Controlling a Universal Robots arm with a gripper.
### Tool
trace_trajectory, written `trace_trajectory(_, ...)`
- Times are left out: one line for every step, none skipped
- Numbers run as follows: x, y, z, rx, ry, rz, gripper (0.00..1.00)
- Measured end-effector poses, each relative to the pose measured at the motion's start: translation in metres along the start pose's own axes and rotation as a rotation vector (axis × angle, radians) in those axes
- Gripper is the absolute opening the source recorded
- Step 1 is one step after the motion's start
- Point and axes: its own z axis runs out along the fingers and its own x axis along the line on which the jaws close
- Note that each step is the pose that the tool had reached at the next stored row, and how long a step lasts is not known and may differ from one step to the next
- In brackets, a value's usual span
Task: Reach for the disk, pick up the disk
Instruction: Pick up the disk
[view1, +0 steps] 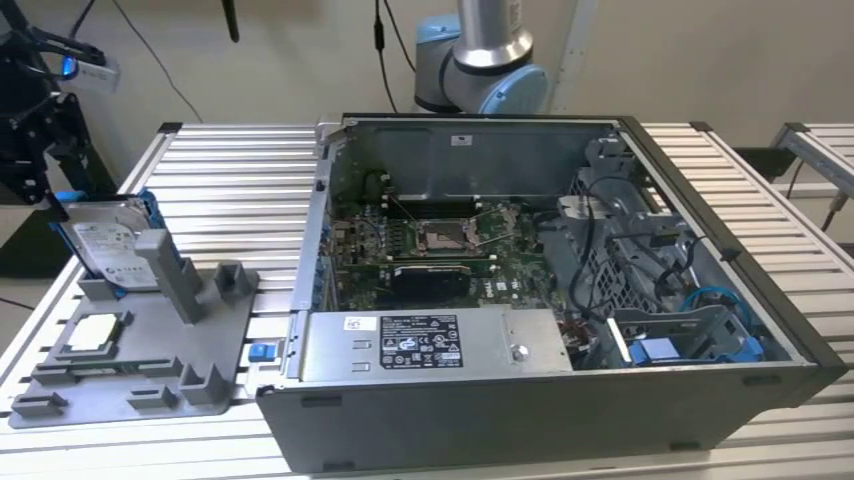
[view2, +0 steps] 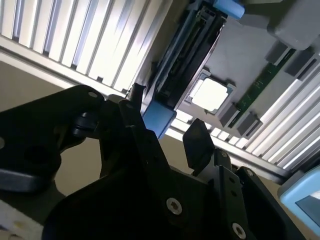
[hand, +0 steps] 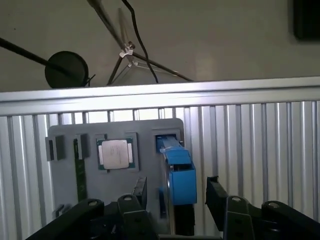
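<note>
Disk (hand: 172, 150) stands on edge in corner slot of grey holder (hand: 142, 130). Gripper (hand: 177, 181) spread, fingers (hand: 141, 189) either side, not gripping yet. Reach nearly done; pickup needs square squeeze on blue frame (hand: 182, 182).

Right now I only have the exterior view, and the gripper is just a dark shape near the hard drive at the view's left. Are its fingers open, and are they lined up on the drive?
Observer: In the first wrist view the gripper is open, with one finger on each side of the blue-framed hard drive.
Operator: Is either finger touching it?
Observer: No. That view shows a gap between each finger and the drive.
Operator: Is anything on the fixture past the chip?
Observer: Yes. Both wrist views show a green memory stick lying in the grey fixture, on the far side of the square silver chip from the drive.
</note>
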Motion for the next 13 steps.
trace_trajectory(0.0001, 0.0000, 0.0016, -0.0002, -0.0003, -0.014, 1.00)
trace_trajectory(0.0001, 0.0000, 0.0031, -0.0005, -0.0004, -0.027, 1.00)
trace_trajectory(0.0002, 0.0001, 0.0049, -0.0005, -0.0007, -0.035, 1.00)
trace_trajectory(0.0003, 0.0003, 0.0067, -0.0005, -0.0008, -0.037, 1.00)
trace_trajectory(0.0004, 0.0006, 0.0086, -0.0005, -0.0009, -0.039, 1.00)
trace_trajectory(0.0004, 0.0008, 0.0104, -0.0005, -0.0009, -0.040, 1.00)
trace_trajectory(0.0005, 0.0009, 0.0121, -0.0004, -0.0009, -0.040, 1.00)
trace_trajectory(0.0005, 0.0010, 0.0141, -0.0005, -0.0009, -0.040, 1.00)
trace_trajectory(0.0005, 0.0009, 0.0159, -0.0006, -0.0009, -0.040, 1.00)
trace_trajectory(0.0006, 0.0009, 0.0177, -0.0004, -0.0009, -0.040, 1.00)
trace_trajectory(0.0006, 0.0008, 0.0196, -0.0003, -0.0010, -0.040, 1.00)
trace_trajectory(0.0006, 0.0008, 0.0213, -0.0003, -0.0010, -0.040, 1.00)
trace_trajectory(0.0006, 0.0008, 0.0231, -0.0003, -0.0010, -0.040, 1.00)
